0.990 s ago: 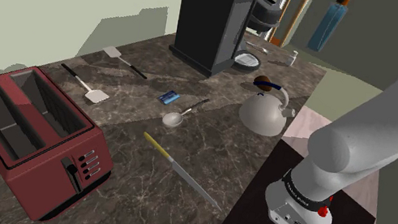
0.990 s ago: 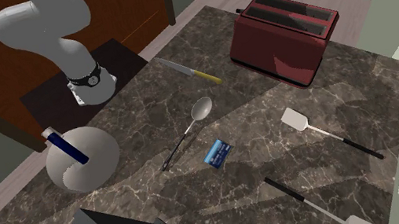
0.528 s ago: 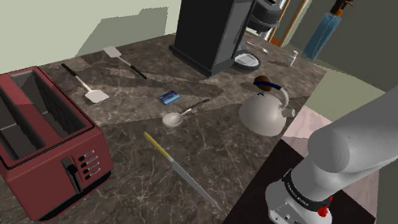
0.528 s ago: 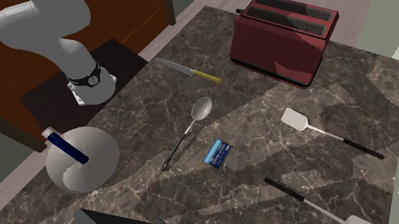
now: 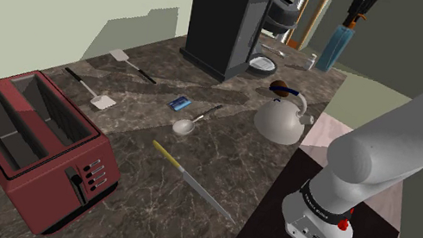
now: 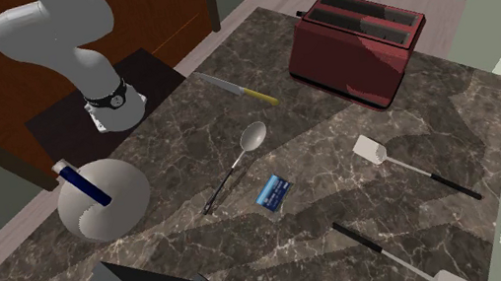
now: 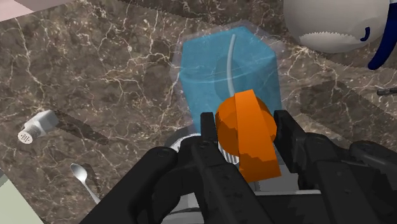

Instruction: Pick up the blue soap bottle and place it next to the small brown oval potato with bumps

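Dark marbled counter [image 5: 221, 155] stretching beneath me.
I am noting red toaster [image 5: 27, 141], knife [image 5: 191, 180], spoon [image 5: 192, 121], blue card [image 5: 177, 102], spatula [image 5: 92, 90], kettle [image 5: 282, 116] and coffee machine [image 5: 225, 24] resting on it.

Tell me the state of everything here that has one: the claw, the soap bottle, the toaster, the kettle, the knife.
soap bottle: upright, clasped at its orange pump.
claw: shut on the soap bottle.
toaster: upright, both slots empty.
kettle: upright on the counter.
knife: lying flat on the counter.

Gripper [image 5: 358, 11] cut by shoulder view's top edge; kettle [image 7: 337, 25] whole there.
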